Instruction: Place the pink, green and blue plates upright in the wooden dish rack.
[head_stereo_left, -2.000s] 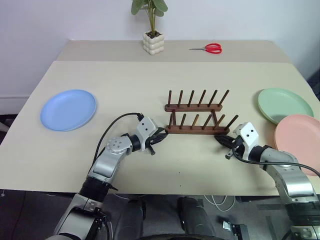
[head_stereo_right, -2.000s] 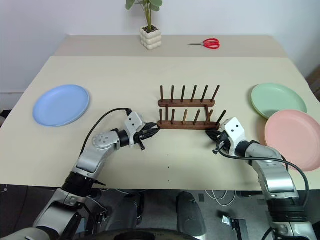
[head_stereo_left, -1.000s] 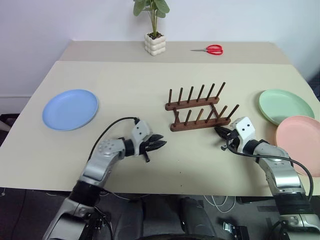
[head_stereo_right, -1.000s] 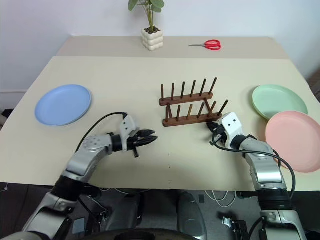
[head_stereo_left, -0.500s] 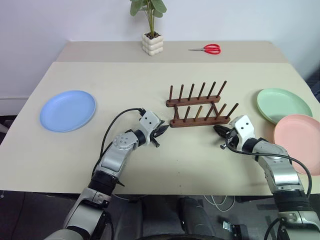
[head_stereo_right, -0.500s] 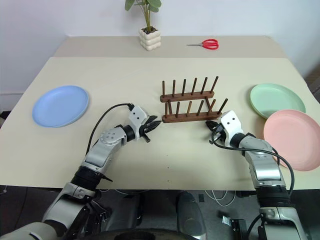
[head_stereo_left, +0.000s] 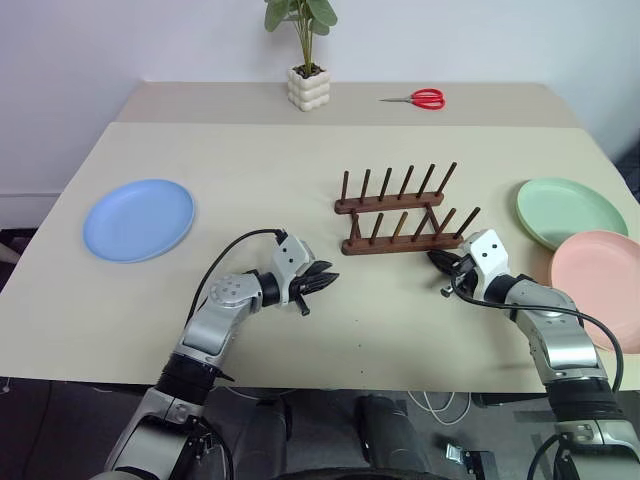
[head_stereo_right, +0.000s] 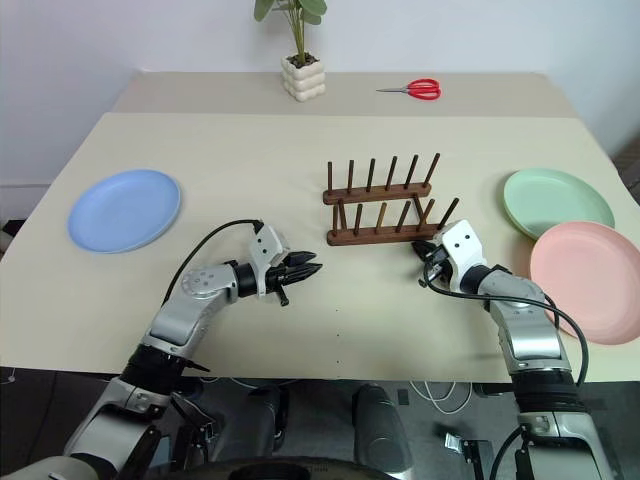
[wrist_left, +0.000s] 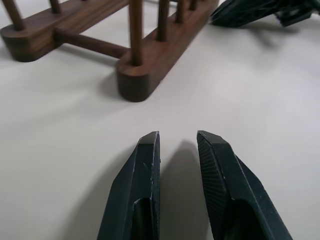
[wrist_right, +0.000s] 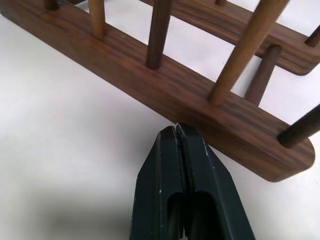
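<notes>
Two rows of round pegs rise from the smooth dark-wood rack (head_stereo_left: 400, 214); left tool (wrist_left: 177, 142) narrowly parted, right tool (wrist_right: 178, 131) closed.

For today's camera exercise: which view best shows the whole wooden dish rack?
The left eye view: the whole wooden dish rack shows, both rails and all pegs. The right eye view matches. The wrist views show only rail ends and a few pegs up close.
</notes>
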